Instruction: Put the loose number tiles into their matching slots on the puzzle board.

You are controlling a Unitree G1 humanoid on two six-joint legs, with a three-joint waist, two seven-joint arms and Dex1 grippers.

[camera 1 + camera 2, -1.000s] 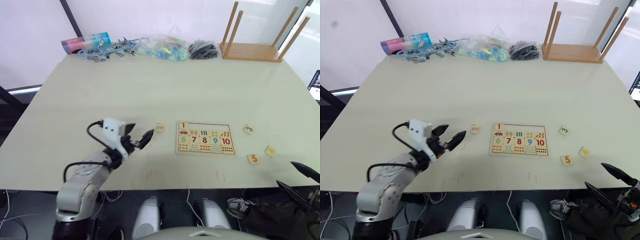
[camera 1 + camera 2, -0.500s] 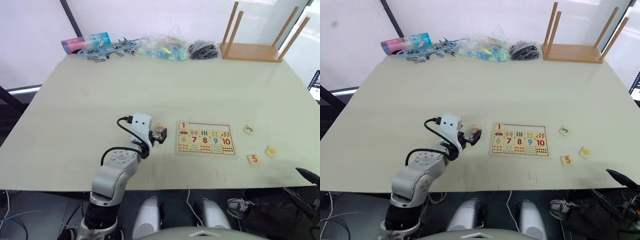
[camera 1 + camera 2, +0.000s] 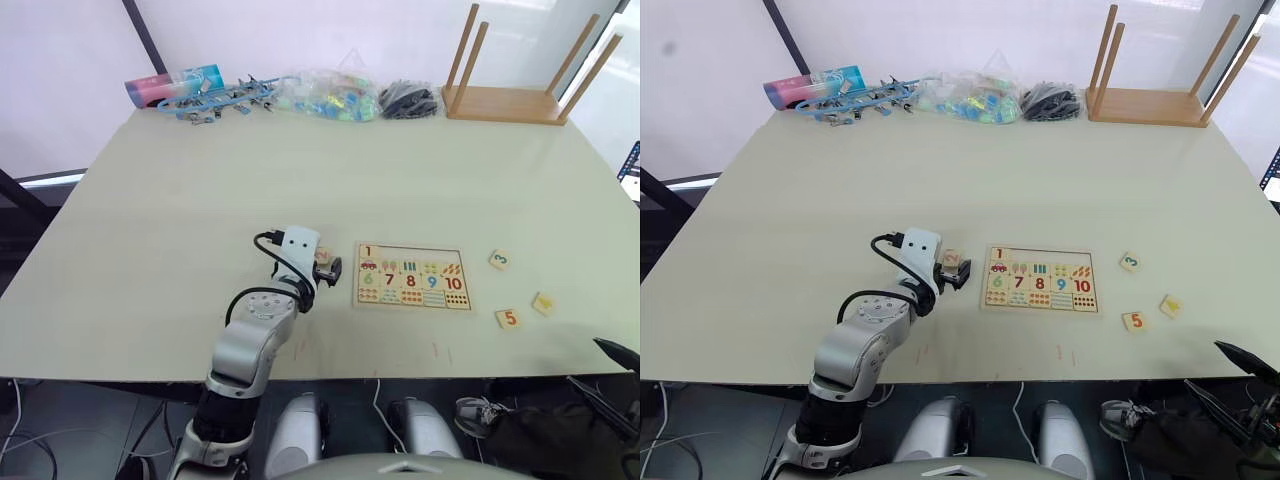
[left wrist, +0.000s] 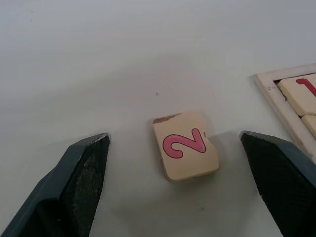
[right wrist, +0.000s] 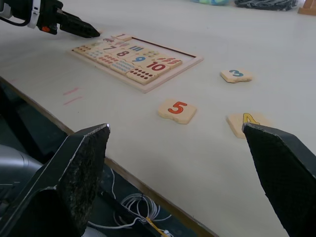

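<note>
Left gripper (image 3: 325,265) sits low over the surface (image 3: 200,200), just left of the puzzle board (image 3: 410,277). Its fingers (image 4: 81,163) are spread wide w/ the "2" tile (image 4: 186,144) lying flat on the surface between them, not touching either finger; gap on both sides. In the left wrist view the tile is a pale square w/ a pink-red 2, and the board's frame corner w/ the "1" piece shows just beyond one finger. Tile is near the board's left edge but apart from it.

Other loose tiles lie right of the board: "3" tile (image 3: 499,259) near the board's upper right corner, "5" tile (image 3: 507,318) below it, yellow "4" tile (image 3: 542,302) further right. All flat on the surface, apart from each other.

Right gripper (image 5: 182,163) hangs at the near right edge of the surface, fingers wide apart, holding nothing; the 5 and 4 tiles lie ahead of it.

Vs 1.0 s ago: left gripper was well left of the "2" tile, fingers open, pointed toward it. 0.5 s ago it had reached the tile. Now it has shifted a bit further right, straddling the tile. Tiles and board haven't moved. Right gripper has dropped slightly lower at the edge.
</note>
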